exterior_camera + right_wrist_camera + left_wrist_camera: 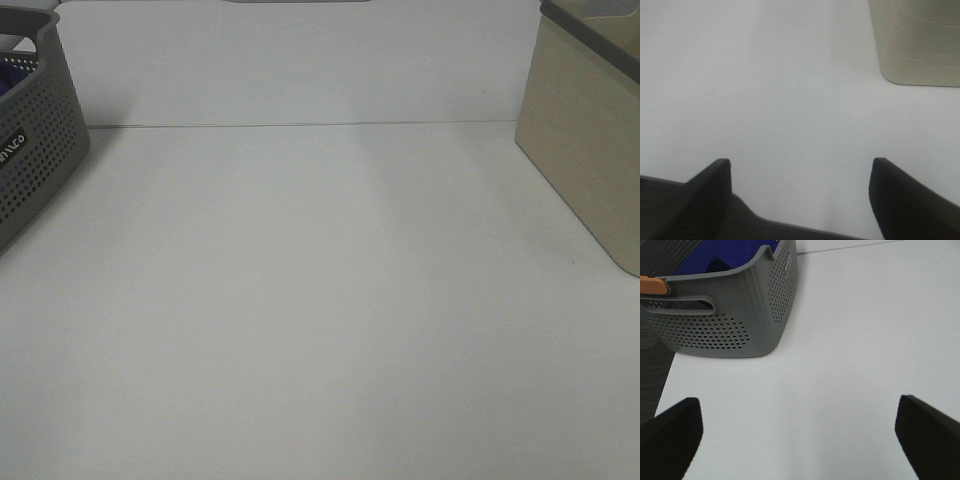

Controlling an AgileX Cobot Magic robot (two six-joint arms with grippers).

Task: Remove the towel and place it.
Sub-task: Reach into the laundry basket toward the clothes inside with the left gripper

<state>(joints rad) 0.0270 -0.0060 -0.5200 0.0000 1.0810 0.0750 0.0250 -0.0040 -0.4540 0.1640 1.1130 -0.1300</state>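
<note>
Opening stage of the towel removal, before any contact. The towel (725, 255), deep blue and crumpled, lies inside the grey perforated basket (740, 315) at the far left of the white table (320, 300). Only part of the cloth shows above the rim, and no tag can be made out. A beige bin (920, 45) stands at the far right, well apart from the basket, with bare tabletop between them.

The left gripper (797, 405) hangs above the table on the near side of the basket. Its jaws are spread fully wide, with nothing between them. The right gripper (801, 162) hangs over the near edge of the table, short of the bin. Its jaws are also parted and hold nothing. Neither arm enters the high view.

Judged step: approach, the towel not yet grasped. The next move likely falls to the left arm, which is the closer one. It would need to rise over the basket's near wall, descend inside the rim, and close on a raised fold of the cloth. The lift must be high enough for the trailing fabric to clear the wall. Where the towel is to be put is not shown; the open table and the bin are both candidates.
</note>
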